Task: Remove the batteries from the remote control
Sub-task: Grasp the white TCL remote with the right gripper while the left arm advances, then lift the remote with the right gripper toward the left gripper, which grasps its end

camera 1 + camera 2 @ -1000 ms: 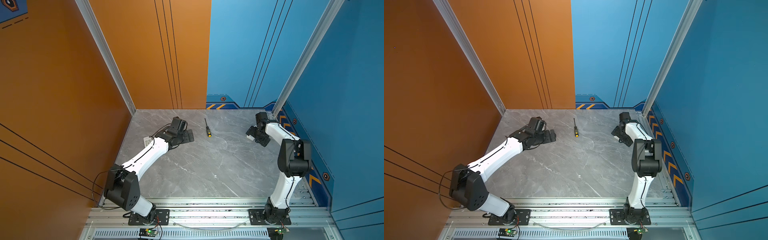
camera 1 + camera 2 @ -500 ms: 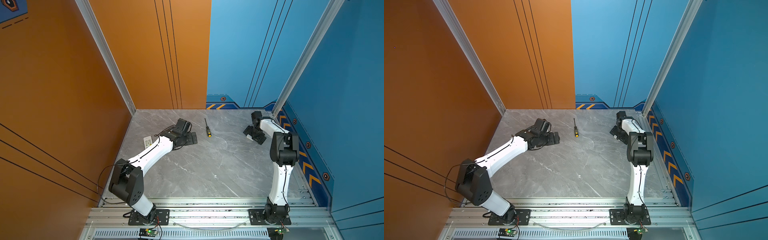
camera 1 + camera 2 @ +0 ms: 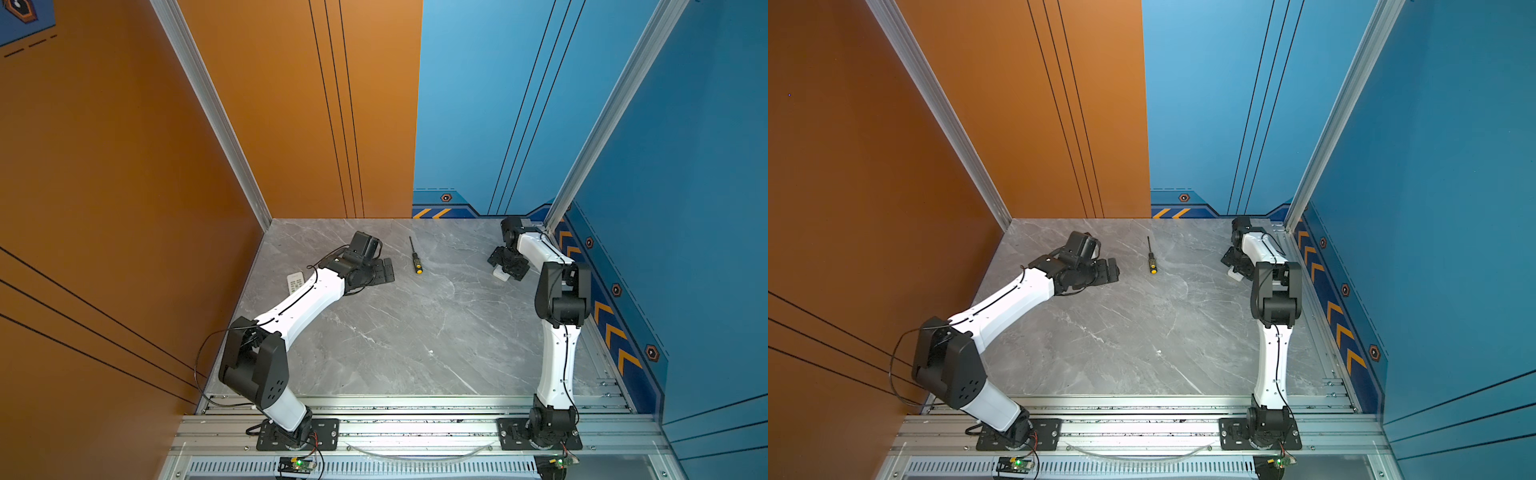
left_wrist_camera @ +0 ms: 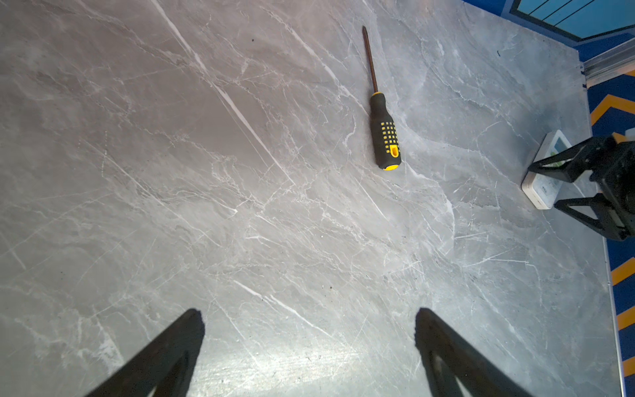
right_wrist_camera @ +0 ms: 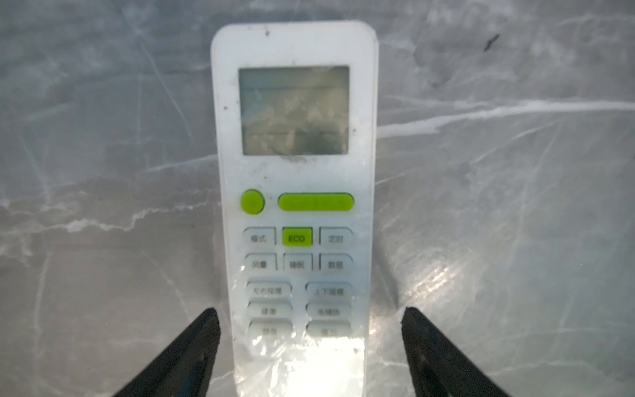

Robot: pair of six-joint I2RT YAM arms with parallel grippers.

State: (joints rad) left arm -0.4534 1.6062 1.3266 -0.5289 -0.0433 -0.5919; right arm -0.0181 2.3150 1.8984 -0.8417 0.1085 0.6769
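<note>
right pincer (image 5: 310, 314) straddles the white remote (image 5: 295, 178)
its jaws spread, clear of both sides; left pincer (image 4: 309, 314) gapes wide above the tabletop (image 4: 154, 189).

a robotics lab's test cell: two white-and-black robot arms, the left arm (image 3: 305, 299) at lower left and the right arm (image 3: 557, 365) at right, stand bolted to an aluminium rail (image 3: 415, 428) across the bottom of the frame, with a bare circuit board (image 3: 296, 463) glowing green beneath it. orange panels (image 3: 124, 166) on the left and blue panels (image 3: 685, 166) on the right box in a grey marble-look tabletop (image 3: 415, 332), with hazard chevrons (image 3: 611, 336) along its right edge. a screwdriver (image 3: 415, 259) and a remote control (image 5: 295, 172) lie on it.
</note>
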